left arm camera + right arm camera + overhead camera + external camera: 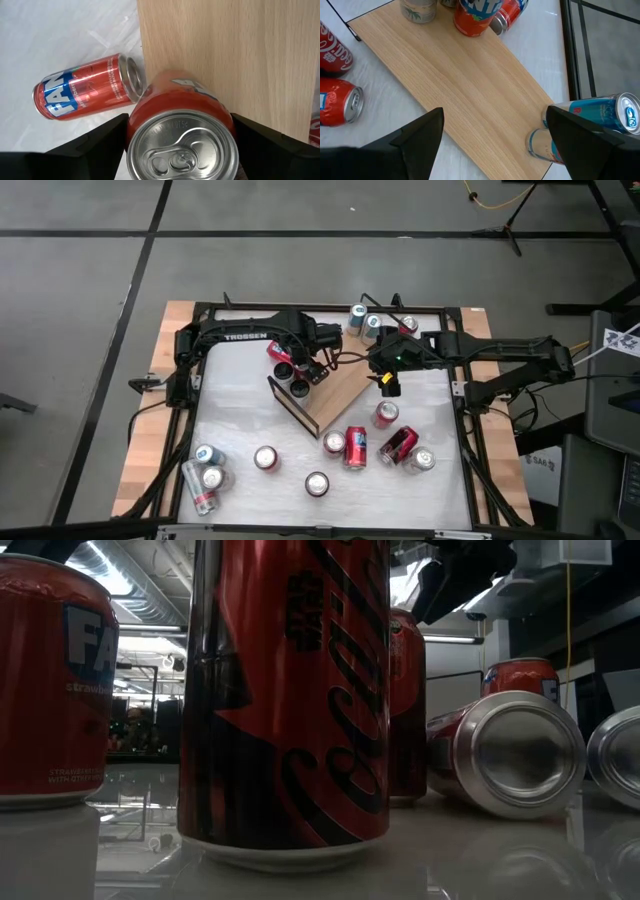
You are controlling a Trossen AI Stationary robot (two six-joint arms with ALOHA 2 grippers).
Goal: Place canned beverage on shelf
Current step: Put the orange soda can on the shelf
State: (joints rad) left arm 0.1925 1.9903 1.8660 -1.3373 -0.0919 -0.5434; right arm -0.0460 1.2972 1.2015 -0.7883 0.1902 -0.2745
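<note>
While the left claw (180, 150) stands wide around an upright orange can (182, 135) at the edge of the shelf (335, 390), its fingers (100, 137) flank the can closely on both sides. Another orange can (87, 92) lies on the white surface (240, 405) beside the board. Over the shelf's other end the right claw (492, 132) hovers wide and empty, near two blue cans (600, 117).

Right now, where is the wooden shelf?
In the high view the shelf lies mid-table, tilted, between the left gripper and right gripper.
</note>
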